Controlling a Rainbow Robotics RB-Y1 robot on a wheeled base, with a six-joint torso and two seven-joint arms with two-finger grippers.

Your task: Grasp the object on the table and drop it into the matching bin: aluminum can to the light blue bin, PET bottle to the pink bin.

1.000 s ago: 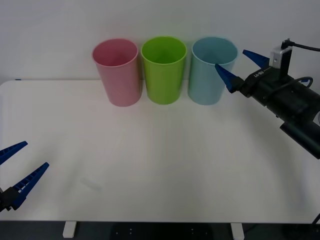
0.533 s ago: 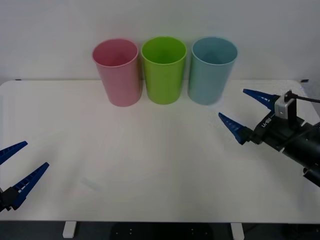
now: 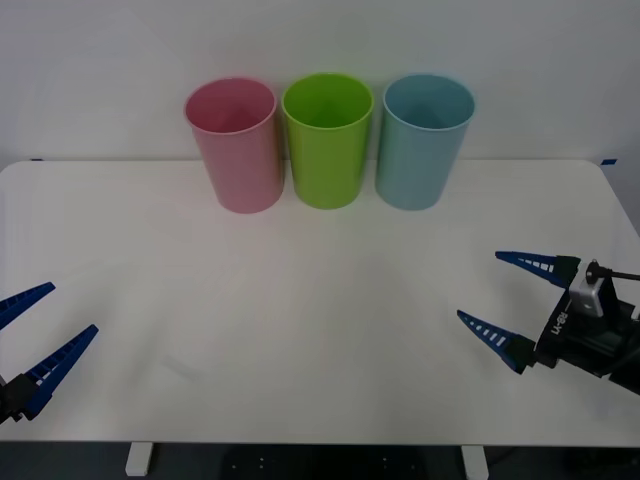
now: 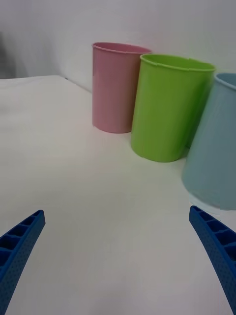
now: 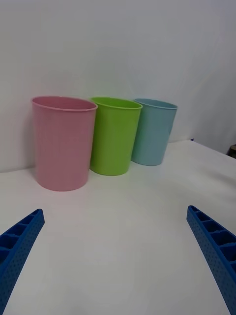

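Observation:
The light blue bin stands at the right end of a row at the back of the white table; the pink bin is at the left end. Both bins also appear in the right wrist view, light blue and pink, and in the left wrist view, light blue and pink. My right gripper is open and empty, well above the table's front right. My left gripper is open and empty at the front left edge. The can is out of view.
A lime green bin stands between the pink and light blue bins, nearly touching both. The three bins sit close to the white back wall.
My right gripper has drawn back from beside the light blue bin's rim and dropped toward the table's front right, staying open. The left arm has not moved.

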